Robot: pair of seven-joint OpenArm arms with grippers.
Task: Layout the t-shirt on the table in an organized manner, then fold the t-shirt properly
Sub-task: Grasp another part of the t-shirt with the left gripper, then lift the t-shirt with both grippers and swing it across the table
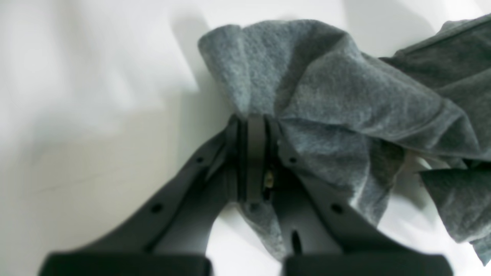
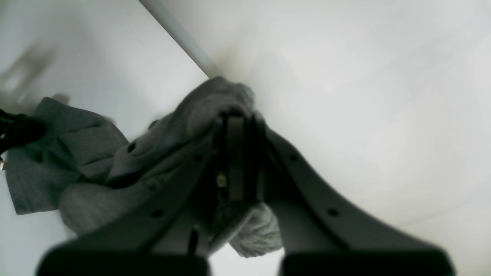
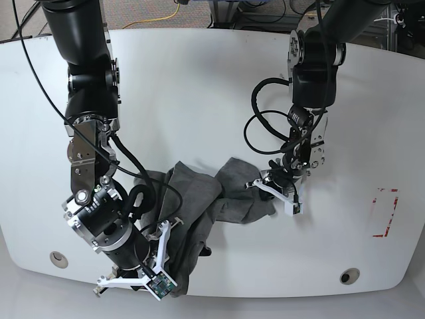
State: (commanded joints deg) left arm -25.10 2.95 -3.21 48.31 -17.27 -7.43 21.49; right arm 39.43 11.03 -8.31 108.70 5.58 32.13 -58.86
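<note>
In the left wrist view, the left tool (image 1: 255, 126) is clenched on a bunched fold of the t-shirt (image 1: 330, 96), which trails off to the right over the white surface (image 1: 96, 115). In the right wrist view, the right tool (image 2: 236, 122) likewise pinches a wad of the grey cloth at the surface's edge. In the base view, the shirt lies crumpled between the arms near the front edge, so pulling apart on thick wads may let the cloth slip free or drag it over the edge.
</note>
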